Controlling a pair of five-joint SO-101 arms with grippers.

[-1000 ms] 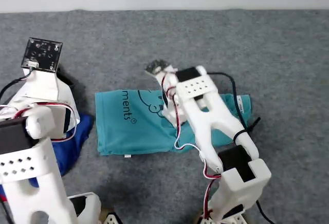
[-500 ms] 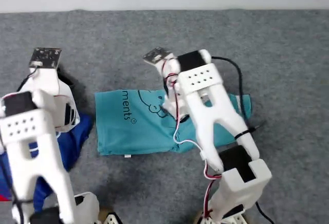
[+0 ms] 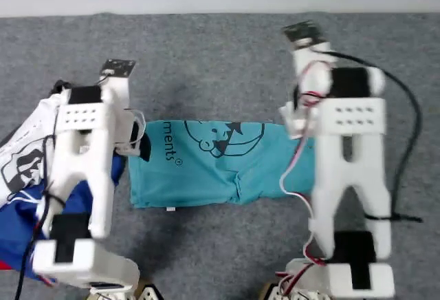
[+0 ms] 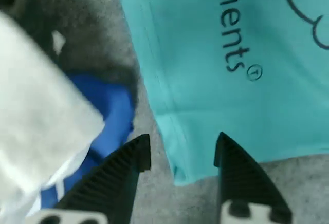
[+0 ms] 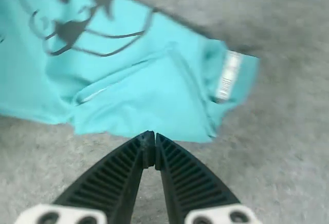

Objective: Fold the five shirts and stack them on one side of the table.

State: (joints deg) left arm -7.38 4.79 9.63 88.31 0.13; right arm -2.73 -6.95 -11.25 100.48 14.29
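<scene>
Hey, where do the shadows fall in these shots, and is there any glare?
High view: even light, no glare, just soft shadows on the table beyond the teal shirt and, darker, in front of it. Left wrist view: a dark shadow on the table between the white shirt, the blue shirt and the teal one. Right wrist view: a dark band by the label.

Left arm (image 3: 81, 169), right arm (image 3: 347, 197): white, black servos, red-white wiring (right: black cable); ribbed black fingers (image 4: 241, 178).

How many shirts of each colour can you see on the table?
Teal shirt: 1
Blue shirt: 1
White shirt: 1
Total: 3
A red sliver at the edge is too small to tell.
</scene>
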